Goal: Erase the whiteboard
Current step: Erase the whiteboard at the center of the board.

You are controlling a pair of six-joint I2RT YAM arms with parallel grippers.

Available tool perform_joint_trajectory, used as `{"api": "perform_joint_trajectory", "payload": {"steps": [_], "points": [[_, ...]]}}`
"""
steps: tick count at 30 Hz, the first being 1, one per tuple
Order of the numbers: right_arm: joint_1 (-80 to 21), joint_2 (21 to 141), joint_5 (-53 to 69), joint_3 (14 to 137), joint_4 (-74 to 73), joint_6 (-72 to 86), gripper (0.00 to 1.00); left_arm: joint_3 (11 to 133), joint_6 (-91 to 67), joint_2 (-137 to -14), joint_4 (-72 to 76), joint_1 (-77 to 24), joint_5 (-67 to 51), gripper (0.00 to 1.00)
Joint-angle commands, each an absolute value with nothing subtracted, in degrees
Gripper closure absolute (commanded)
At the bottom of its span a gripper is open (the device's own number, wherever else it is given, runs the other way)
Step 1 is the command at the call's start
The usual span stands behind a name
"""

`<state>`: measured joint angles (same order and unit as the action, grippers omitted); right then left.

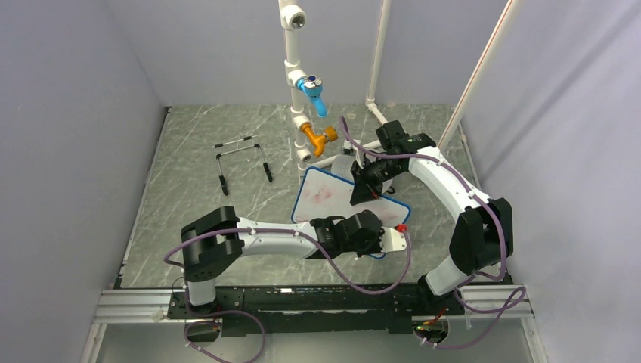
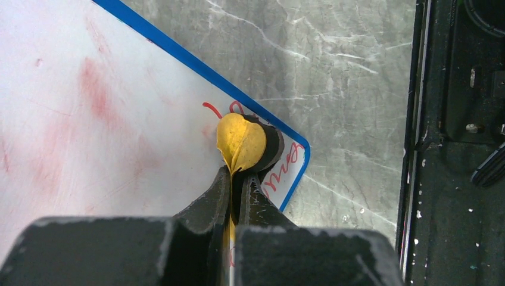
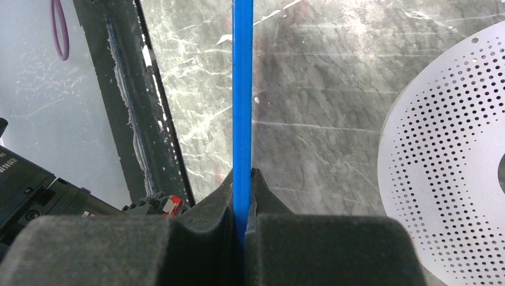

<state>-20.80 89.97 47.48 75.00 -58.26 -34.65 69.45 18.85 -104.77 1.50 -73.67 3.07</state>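
Note:
The whiteboard (image 1: 325,195) has a thin blue frame and lies tilted over the marble tabletop. Its face (image 2: 89,119) carries pink smears, and red handwriting (image 2: 286,161) remains at the near corner. My left gripper (image 2: 238,176) is shut on a yellow eraser pad (image 2: 241,140) with a black backing, which presses on the board beside that writing. In the top view the left gripper (image 1: 376,243) is over the board's near corner. My right gripper (image 1: 361,190) is shut on the board's far edge. The right wrist view shows that blue edge (image 3: 242,89) edge-on between the right gripper's (image 3: 242,179) jaws.
A round grey perforated disc (image 3: 452,167) lies right of the held edge, half hidden in the top view. A white pipe with a blue valve (image 1: 311,89) and an orange valve (image 1: 317,138) stands behind. A black wire stand (image 1: 242,159) is at the back left. A black rail (image 2: 452,149) runs along the near edge.

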Motion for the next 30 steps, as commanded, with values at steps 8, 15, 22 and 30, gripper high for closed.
{"api": "perform_joint_trajectory", "payload": {"steps": [8, 15, 22, 30], "points": [[-21.8, 90.1, 51.8, 73.5, -60.2, -38.0, 1.0, 69.2, 28.3, -100.2, 18.0, -71.6, 14.7, 1.0], [-21.9, 89.9, 54.7, 74.0, -61.2, -37.8, 1.0, 68.8, 33.4, -102.4, 20.1, -71.8, 13.1, 1.0], [-23.0, 89.9, 55.3, 73.3, -58.7, -33.7, 1.0, 68.2, 33.7, -104.7, 22.2, -73.4, 16.1, 1.0], [-24.1, 90.2, 55.4, 73.3, -58.8, -33.4, 1.0, 63.7, 29.6, -102.8, 17.2, -73.0, 8.3, 1.0]]}}
